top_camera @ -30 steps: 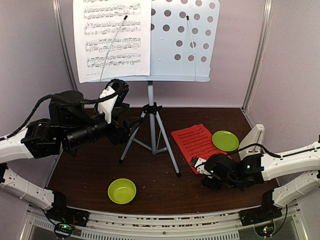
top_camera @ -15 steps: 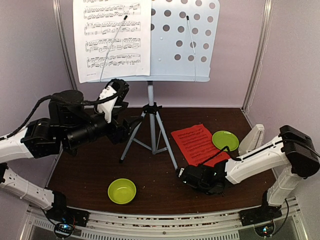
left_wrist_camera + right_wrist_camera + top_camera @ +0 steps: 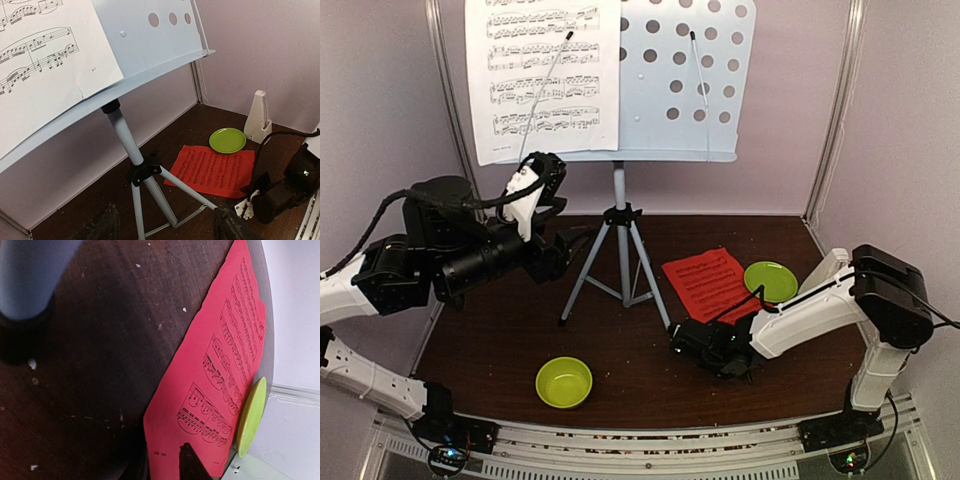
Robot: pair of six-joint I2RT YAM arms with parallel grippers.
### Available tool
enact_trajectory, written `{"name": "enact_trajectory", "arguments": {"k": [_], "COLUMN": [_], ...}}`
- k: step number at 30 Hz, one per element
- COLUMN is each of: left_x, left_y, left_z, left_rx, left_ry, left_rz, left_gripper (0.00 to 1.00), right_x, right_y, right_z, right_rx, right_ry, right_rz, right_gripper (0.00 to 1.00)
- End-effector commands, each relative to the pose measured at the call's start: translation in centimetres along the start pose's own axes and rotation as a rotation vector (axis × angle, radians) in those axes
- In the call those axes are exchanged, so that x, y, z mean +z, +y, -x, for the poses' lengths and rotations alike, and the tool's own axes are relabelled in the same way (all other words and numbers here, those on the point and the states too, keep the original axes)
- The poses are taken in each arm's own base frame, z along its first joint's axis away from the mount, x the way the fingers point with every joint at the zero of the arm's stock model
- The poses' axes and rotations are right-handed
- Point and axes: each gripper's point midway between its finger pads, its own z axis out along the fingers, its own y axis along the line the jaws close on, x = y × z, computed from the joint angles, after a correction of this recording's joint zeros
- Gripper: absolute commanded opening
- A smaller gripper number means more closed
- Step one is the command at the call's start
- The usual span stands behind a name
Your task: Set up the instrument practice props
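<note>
The left gripper (image 3: 545, 190) hangs raised below the left half of the stand's desk, its dark fingers (image 3: 102, 226) spread apart and empty. Above it, the white printed sheet-music page (image 3: 545, 75) already leans on the left half of the pale perforated-metal music stand (image 3: 680, 80). The right half of the desk is bare. The stand rests on its grey tripod legs (image 3: 620, 270) in the middle of the dark wooden table (image 3: 490, 350), and a lime-green bowl (image 3: 564, 381) sits in front of them.

Further right, the right gripper (image 3: 680, 338) is low over the table at the near left corner of the red sheet-music page (image 3: 710, 283). The wrist view shows one dark fingertip (image 3: 191, 462) over the page's near edge. The jaws have not yet closed on the paper.

The red page lies flat, and its long axis runs away from the arms and tilts slightly left. From the right gripper it extends away and to the right, so this arm is much the nearer one. A pick-up would likely start from that near corner.

A lime-green flat plate (image 3: 770, 281) touches the page's right edge, and the cream pyramid-shaped metronome (image 3: 258, 115) stands upright just beyond it.
</note>
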Motion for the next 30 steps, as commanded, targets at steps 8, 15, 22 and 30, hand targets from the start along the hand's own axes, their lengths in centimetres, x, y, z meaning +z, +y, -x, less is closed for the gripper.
{"name": "enact_trajectory", "arguments": {"k": [8, 15, 22, 30], "left_x": [0.0, 0.4, 0.6, 1.1], "left_y": [0.3, 0.1, -0.1, -0.6], "left_z": [2.3, 2.3, 2.3, 2.5], "left_rx": [0.008, 0.016, 0.028, 0.037], "left_ry": [-0.049, -0.043, -0.035, -0.02], "left_rz": [0.004, -0.002, -0.003, -0.023], "left_gripper": [0.67, 0.66, 0.65, 0.66], "right_x": [-1.1, -4.3, -8.7, -16.5], "right_y": [-2.6, -5.3, -6.8, -12.6], "right_z": [0.6, 1.6, 3.0, 4.6], "right_rx": [0.054, 0.181, 0.376, 0.754], "right_ry": [-0.013, -0.093, -0.175, -0.4], "right_rz": [0.017, 0.066, 0.239, 0.4], "right_gripper": [0.0, 0.0, 0.0, 0.0]}}
